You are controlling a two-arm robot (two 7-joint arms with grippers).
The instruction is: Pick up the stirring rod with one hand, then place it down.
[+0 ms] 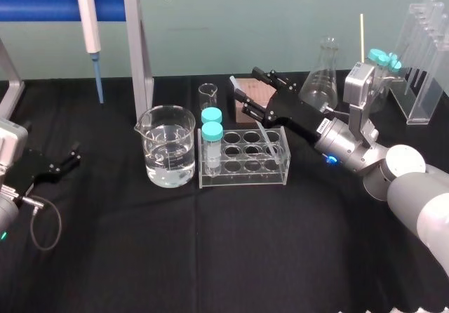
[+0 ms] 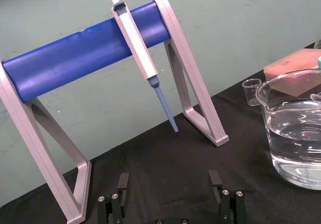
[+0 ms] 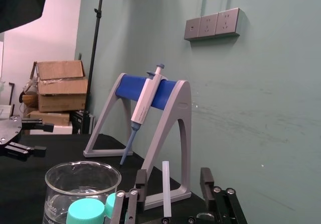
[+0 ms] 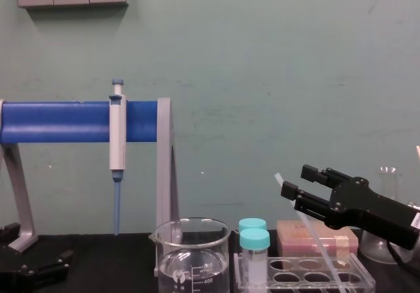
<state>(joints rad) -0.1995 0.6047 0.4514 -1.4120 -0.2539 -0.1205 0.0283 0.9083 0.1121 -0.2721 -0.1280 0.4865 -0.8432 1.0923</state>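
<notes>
Right gripper [image 3: 173, 173]: black fingers spread wide, gripping nothing. The long, thin, translucent whitish stirring rod [image 3: 165, 189] stands in the gap between them, nearer one finger than the other, with clear space on both sides.

In the chest view the rod [image 4: 316, 235] leans tilted. Its top end is just beyond the fingertips and its lower part drops into the clear plastic test-tube rack [image 1: 279, 167] below the fingers. The rod's foot is hard to make out through the rack walls. In the head view the nearer finger hides its middle stretch. The right wrist view cuts it off at the frame edge.

Beside the rack, on the far side from the right fingers: two teal-capped tubes [image 1: 212, 132] in the rack's end holes, then a glass beaker of water [image 1: 168, 148].

Left gripper [image 2: 169, 176]: low over the black surface [image 1: 210, 250], well apart from the rod, fingers parted, nothing between them. Its body is cut off in the left wrist view.
</notes>
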